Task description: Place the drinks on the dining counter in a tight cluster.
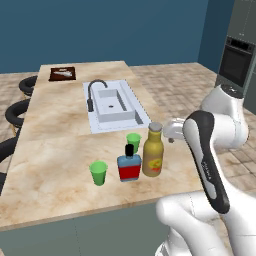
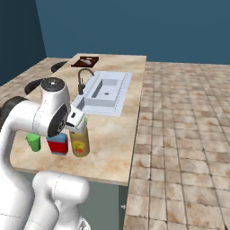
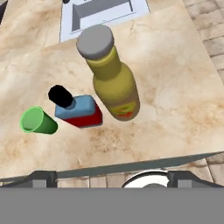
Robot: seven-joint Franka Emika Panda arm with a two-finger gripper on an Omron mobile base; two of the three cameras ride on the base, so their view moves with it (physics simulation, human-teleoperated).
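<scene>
Amber bottle (image 1: 153, 151) and squat blue bottle (image 1: 129, 163) stand upright, just beside each other, near the front edge of the beige marble dining counter (image 1: 55, 150); green cups (image 1: 98, 172) flank them (one behind); gripper (image 3: 109, 177) hovers above, jaws spread wide, holding nothing; sink (image 1: 114, 104) lies beyond.
</scene>
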